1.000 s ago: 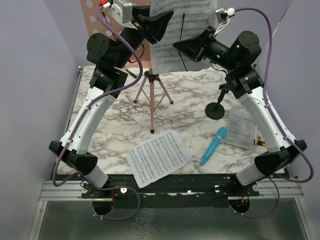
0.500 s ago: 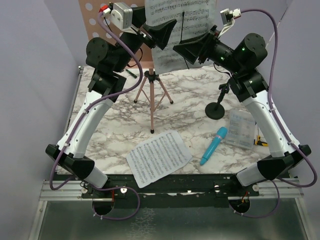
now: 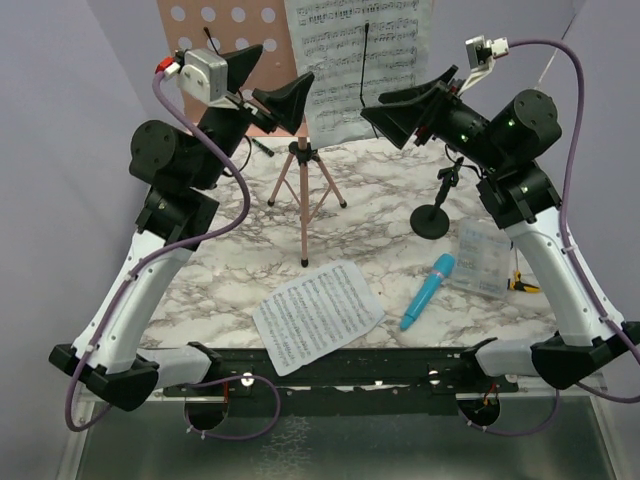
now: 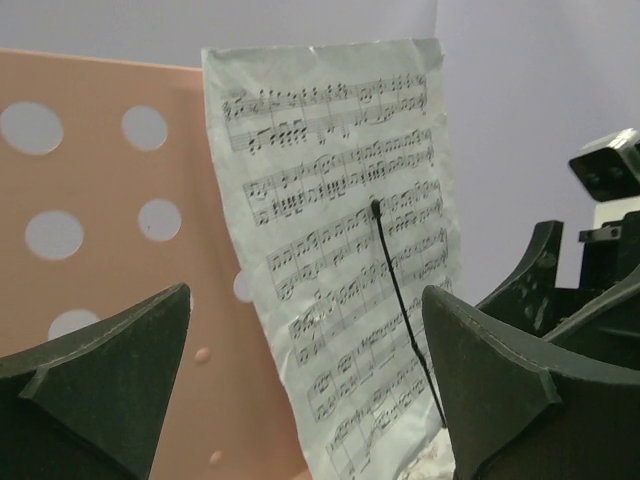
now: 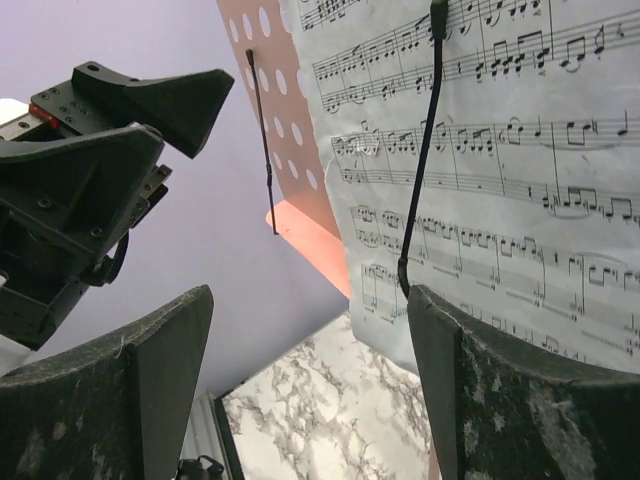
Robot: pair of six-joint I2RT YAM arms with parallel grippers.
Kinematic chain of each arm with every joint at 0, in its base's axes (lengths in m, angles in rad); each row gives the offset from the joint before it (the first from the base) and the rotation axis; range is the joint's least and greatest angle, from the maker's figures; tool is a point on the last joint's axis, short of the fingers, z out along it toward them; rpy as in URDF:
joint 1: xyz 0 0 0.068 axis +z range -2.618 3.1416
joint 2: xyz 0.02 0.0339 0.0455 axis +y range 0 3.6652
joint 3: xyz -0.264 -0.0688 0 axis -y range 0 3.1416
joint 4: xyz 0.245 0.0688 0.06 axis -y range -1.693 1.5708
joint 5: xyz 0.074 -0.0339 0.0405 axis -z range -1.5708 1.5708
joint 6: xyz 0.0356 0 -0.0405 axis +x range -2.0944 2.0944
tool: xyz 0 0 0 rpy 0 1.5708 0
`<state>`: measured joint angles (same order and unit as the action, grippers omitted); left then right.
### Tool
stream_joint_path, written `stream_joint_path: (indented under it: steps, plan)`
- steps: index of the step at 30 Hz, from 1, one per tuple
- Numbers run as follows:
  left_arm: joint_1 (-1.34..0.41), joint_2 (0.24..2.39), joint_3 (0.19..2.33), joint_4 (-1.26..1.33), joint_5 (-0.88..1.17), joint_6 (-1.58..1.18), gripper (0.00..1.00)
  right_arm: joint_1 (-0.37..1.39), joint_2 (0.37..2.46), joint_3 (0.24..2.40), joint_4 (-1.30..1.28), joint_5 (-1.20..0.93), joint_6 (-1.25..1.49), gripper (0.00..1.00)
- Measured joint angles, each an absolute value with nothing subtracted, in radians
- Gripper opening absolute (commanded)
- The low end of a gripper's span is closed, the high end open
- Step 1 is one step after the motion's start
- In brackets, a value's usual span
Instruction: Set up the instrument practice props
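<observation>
Top external: left end effector (image 3: 265, 82) and right end effector (image 3: 380, 105) spread — clear box (image 3: 485, 258) seemingly holds small bits.

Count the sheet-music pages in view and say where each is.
2. The upright page stands on the pink music stand, under its wire arm. The flat page lies on the table near the front, left of the blue microphone. More may hide behind the upright one.
</observation>
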<state>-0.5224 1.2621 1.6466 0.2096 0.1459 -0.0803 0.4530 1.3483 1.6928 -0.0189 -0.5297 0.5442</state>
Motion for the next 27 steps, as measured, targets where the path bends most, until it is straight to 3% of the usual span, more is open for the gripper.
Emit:
stream_joint_path:
  steps: [10, 23, 27]
  plan:
    - [-0.523, 1.166, 1.574, 0.009, 0.081, -0.154, 0.74, 0.453, 1.211, 1.576, -0.068, -0.435, 0.510, 0.83]
    - [-0.522, 1.235, 1.545, -0.072, 0.150, -0.258, 0.59, 0.454, 1.155, 1.540, -0.117, -0.378, 0.485, 0.83]
    - [-0.522, 1.264, 1.545, -0.079, 0.165, -0.266, 0.42, 0.456, 1.153, 1.536, -0.118, -0.374, 0.484, 0.83]
